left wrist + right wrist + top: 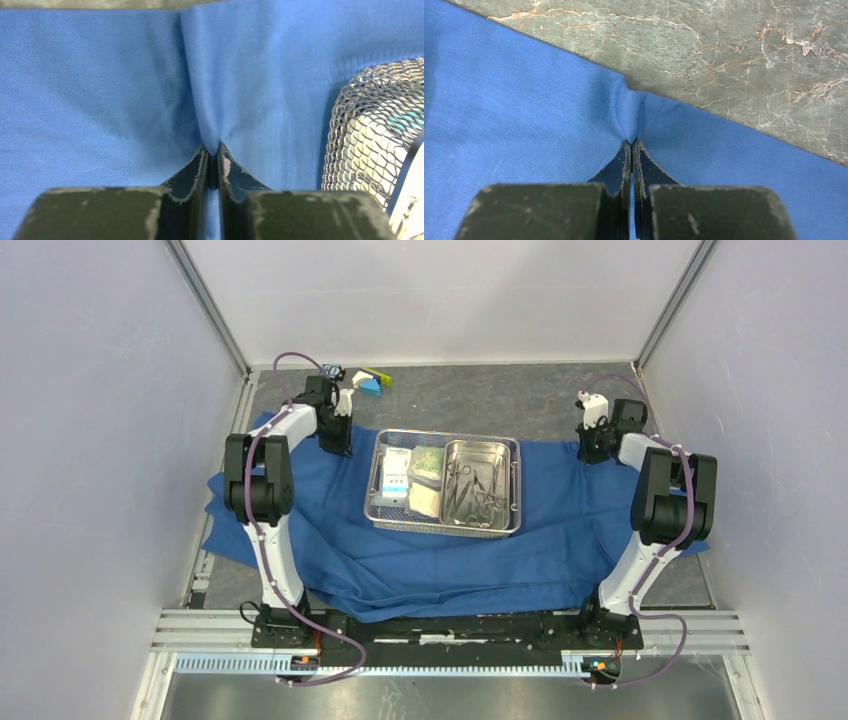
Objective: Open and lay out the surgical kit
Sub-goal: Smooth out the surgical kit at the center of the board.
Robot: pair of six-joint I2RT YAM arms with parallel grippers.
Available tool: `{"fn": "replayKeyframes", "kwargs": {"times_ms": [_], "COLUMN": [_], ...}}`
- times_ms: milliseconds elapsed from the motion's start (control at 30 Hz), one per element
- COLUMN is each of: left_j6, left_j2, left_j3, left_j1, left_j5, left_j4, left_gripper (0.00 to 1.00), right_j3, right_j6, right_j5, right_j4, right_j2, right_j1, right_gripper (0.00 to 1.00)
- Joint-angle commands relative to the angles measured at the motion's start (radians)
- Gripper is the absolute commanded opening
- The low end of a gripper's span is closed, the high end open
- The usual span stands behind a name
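Both arms have a hold of the blue cloth (450, 560), which lies spread out flat over the bench (480, 395). The left gripper (336, 440) is pressed together on a small fold of it, and in the wrist view the fabric puckers up right at its fingertips (197, 167). The right gripper (592, 448) is doing the same: jaws squeezed tight, pinching a bit of cloth just inside the cloth's far edge, with bare marbled bench just beyond the tips.

The wire-mesh tray (440, 526) sits on the cloth between the two grippers, just beside the left one and a bit farther from the right. Inside it, the steel pan (478, 443) takes up the half nearer the right gripper, with the slim metal instruments (478, 485) piled in it. The clear packets (398, 472) fill the half nearer the left gripper.

A little block toy (368, 382) sits on the bench just past the left gripper, off the cloth.
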Motion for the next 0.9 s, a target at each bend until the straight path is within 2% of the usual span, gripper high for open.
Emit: {"fn": "replayKeyframes", "kwargs": {"times_ms": [0, 233, 567, 867], "left_j6": [-0.037, -0.120, -0.171, -0.189], "left_j2": [0.037, 0.060, 0.128, 0.172], "left_j3": [0.051, 0.095, 0.186, 0.246], "left_j1": [-0.001, 0.020, 0.071, 0.121], "left_j5": [0.034, 0.028, 0.016, 0.009], "left_j4": [-0.018, 0.006, 0.004, -0.006], "left_gripper": [0.03, 0.02, 0.02, 0.02], "right_j3": [-0.004, 0.050, 0.154, 0.292], "right_j6": [-0.008, 0.057, 0.112, 0.162], "right_j5": [0.097, 0.084, 0.236, 0.263], "right_j4": [-0.073, -0.072, -0.039, -0.039], "right_j2": [0.051, 0.073, 0.087, 0.159], "right_j1": [-0.014, -0.008, 0.054, 0.073], "right_gripper": [0.00, 0.00, 0.00, 0.00]}}
